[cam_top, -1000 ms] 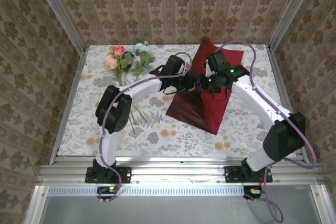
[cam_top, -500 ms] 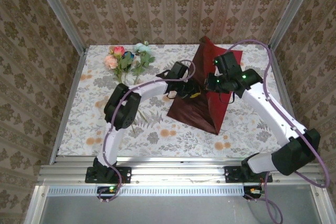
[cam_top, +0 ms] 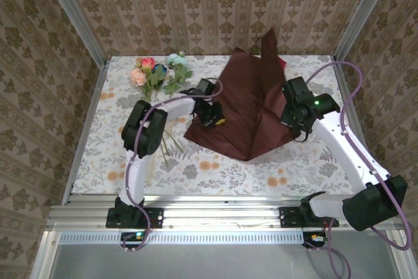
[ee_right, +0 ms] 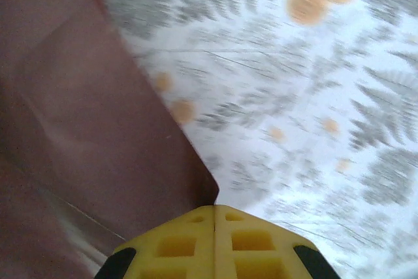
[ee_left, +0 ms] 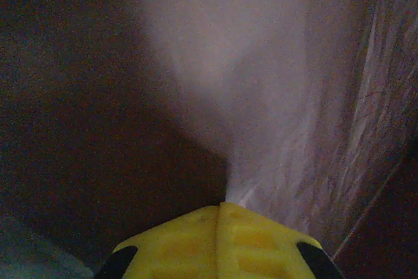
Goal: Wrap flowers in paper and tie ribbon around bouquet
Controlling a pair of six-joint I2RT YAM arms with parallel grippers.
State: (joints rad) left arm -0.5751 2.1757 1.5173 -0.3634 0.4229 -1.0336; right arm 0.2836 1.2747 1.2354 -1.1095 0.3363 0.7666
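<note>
No legible text or markings

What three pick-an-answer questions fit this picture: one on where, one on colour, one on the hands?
1. Where are the flowers? A in a hand B at the table's far left C on the floor
2. Which colour is the paper's upper face? A dark maroon B blue C white
3. What are the left hand and right hand doing? A both open B one open C both shut on the paper
B, they lie by the far left corner; A, the paper shows maroon; C, wrist views show pinched edges.
</note>
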